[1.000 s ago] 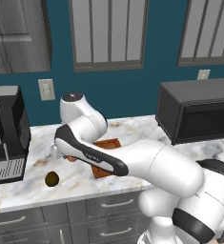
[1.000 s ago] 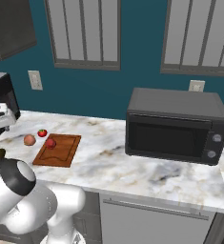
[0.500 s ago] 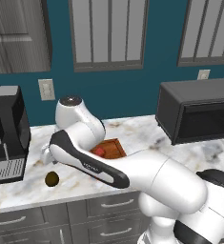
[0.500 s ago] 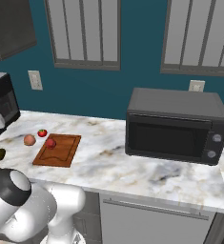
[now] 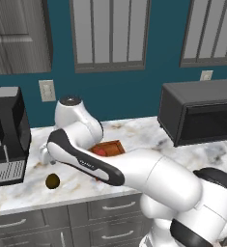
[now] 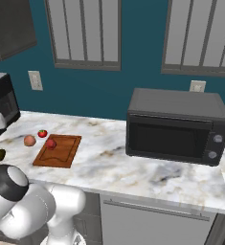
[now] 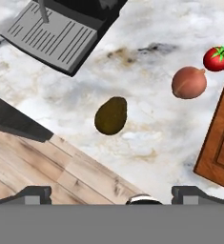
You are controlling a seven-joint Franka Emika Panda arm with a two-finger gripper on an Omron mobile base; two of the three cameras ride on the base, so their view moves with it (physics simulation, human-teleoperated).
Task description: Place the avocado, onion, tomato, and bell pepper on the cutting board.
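The gripper (image 7: 111, 193) hangs above the front edge of the counter (image 7: 147, 128) with its two fingers spread wide and nothing between them. The avocado (image 7: 110, 116) lies on the marble ahead of the fingertips, roughly centred between them and apart from both. Farther off and to one side sit the onion (image 7: 189, 82) and, just beyond it, the tomato (image 7: 217, 58), close together but not touching the cutting board (image 7: 220, 138). From the right base view, the bell pepper (image 6: 50, 143) rests on the board's far-left corner, the tomato and onion beside the board, the avocado alone by the counter's edge near the coffee machine (image 5: 6, 135).
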